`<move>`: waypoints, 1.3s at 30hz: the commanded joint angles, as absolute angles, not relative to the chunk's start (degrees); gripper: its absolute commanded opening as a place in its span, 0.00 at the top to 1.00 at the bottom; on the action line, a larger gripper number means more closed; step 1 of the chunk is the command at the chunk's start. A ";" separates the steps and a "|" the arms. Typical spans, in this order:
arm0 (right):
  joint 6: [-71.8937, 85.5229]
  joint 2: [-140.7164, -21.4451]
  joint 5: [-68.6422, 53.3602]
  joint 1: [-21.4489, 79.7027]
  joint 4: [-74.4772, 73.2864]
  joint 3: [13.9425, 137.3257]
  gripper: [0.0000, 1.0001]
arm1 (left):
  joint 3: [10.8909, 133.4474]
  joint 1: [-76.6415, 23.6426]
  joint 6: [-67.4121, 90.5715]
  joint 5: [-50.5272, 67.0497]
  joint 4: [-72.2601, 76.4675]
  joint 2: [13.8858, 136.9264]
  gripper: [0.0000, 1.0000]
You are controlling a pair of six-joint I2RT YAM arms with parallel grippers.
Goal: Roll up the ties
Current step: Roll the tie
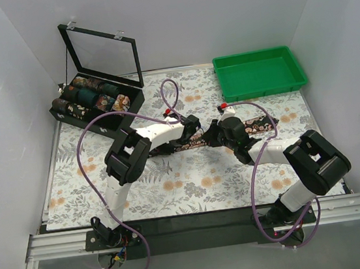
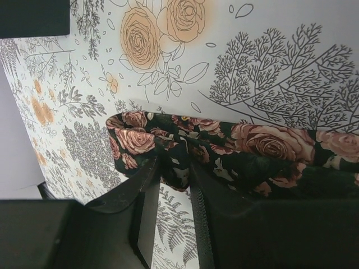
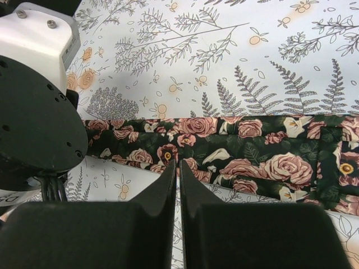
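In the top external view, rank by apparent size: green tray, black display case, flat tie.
1. black display case, lid raised
2. green tray
3. flat tie, partly covered
Without its lid, the case would look about tray-sized.

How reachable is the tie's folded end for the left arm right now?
Probably yes: the left pincer straddles the folded end of the tie, nothing lies between, and the right pincer sits shut farther along the strip, clear of it.

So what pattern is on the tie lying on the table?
The tie has pink roses and green leaves on black, clearest in the right wrist view.
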State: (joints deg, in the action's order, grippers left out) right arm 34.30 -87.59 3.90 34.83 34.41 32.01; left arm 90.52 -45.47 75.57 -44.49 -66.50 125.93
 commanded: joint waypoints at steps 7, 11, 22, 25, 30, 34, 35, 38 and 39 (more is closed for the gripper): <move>34.37 -87.71 3.96 34.28 36.83 31.73 0.90 | 85.43 -42.98 70.93 -30.08 -53.71 121.47 0.72; 34.63 -87.54 3.78 34.37 36.83 31.73 0.90 | 82.97 -41.93 70.49 -25.85 -50.89 119.97 0.72; 35.16 -86.66 3.60 34.37 36.83 31.38 0.90 | 77.97 -39.38 69.79 -15.30 -43.95 116.72 0.68; 35.33 -86.66 3.25 34.37 36.83 31.38 0.90 | 76.56 -38.41 69.70 -11.26 -41.76 116.02 0.68; 35.77 -86.66 2.73 34.37 36.83 31.46 0.90 | 74.00 -37.62 70.22 -8.70 -39.55 115.66 0.67; 35.51 -86.66 1.94 34.37 36.83 31.73 0.90 | 74.79 -37.62 71.10 -11.85 -39.81 113.39 0.67; 35.51 -86.66 1.76 34.37 36.91 31.82 0.90 | 74.97 -37.62 71.19 -13.00 -39.90 112.68 0.64; 35.16 -86.92 0.53 34.28 37.09 32.43 0.90 | 76.20 -37.71 71.54 -15.81 -40.87 110.66 0.61; 35.16 -86.92 0.35 34.36 37.18 32.52 0.90 | 76.46 -37.71 71.54 -16.17 -41.39 109.96 0.60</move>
